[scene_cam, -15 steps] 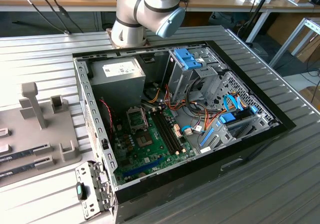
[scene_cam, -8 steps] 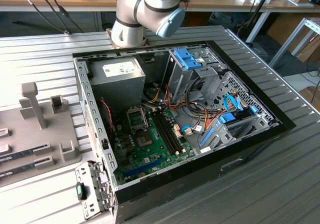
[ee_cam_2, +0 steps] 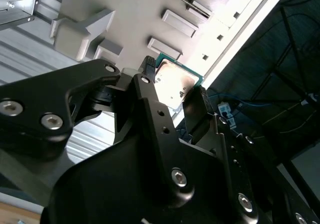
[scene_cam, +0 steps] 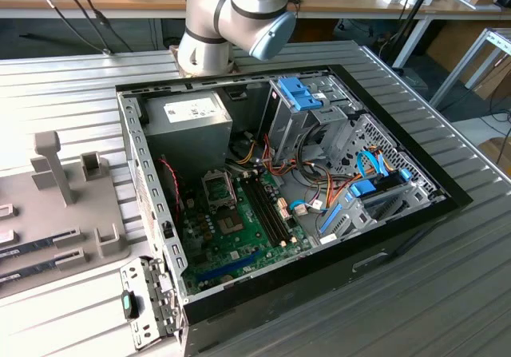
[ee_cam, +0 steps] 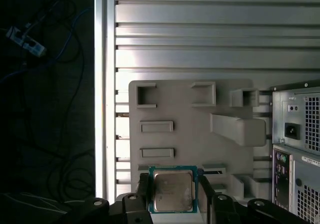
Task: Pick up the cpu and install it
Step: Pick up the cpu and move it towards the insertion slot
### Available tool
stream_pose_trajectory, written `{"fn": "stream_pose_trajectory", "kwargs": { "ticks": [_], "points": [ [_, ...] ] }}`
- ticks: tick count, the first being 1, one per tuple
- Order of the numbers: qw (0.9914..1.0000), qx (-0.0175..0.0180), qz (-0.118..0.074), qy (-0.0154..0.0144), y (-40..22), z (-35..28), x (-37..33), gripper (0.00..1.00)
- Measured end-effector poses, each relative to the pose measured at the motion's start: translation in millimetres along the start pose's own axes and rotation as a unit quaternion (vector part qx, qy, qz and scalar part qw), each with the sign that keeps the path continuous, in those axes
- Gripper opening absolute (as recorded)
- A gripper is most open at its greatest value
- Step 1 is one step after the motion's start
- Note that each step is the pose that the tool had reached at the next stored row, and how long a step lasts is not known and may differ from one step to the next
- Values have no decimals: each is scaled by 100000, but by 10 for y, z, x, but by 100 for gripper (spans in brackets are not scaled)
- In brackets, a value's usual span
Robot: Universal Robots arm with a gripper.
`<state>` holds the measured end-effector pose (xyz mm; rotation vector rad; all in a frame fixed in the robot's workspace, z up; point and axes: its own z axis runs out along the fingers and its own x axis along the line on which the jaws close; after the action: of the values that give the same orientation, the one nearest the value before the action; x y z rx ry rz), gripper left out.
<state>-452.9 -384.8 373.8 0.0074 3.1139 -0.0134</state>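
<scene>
Tool: gripper (ee_cam: 173,198) clamped on the cpu (ee_cam: 172,189). Both wrist views show its black fingers (ee_cam: 144,194) pressed against two opposite sides of the green rim.
Cpu: held flat between the fingers with the silvery top facing the first wrist camera. It sits over the edge of the grey parts tray (ee_cam: 175,108).
Clearance: the chip is off the tray, held well above it.
Tray: it lies on the ribbed table at the exterior view's left, just beside the open computer case (scene_cam: 152,205).
Socket: dark square frame (scene_cam: 219,188) on the green board inside the case, well apart from the tray. I cannot tell whether its retaining frame is raised.
Arm: its grey-and-blue joint (scene_cam: 231,13) stands at the far side of the case.
Step in hand, judged: the pick-up, with the grasp made and the chip lifted.
Method, judged: carry it slowly, chip level, to the socket inside the case. Bear on the rim only, with moderate force.
Risk, judged: a brush against the case could catch a corner and twist the chip in the grip.
</scene>
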Motion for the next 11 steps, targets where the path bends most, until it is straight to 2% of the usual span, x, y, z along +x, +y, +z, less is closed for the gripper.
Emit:
{"fn": "stream_pose_trajectory", "kwargs": {
  "ticks": [11],
  "points": [
    [100000,2,-5,5,0,2,-65,47]
  ]
}}
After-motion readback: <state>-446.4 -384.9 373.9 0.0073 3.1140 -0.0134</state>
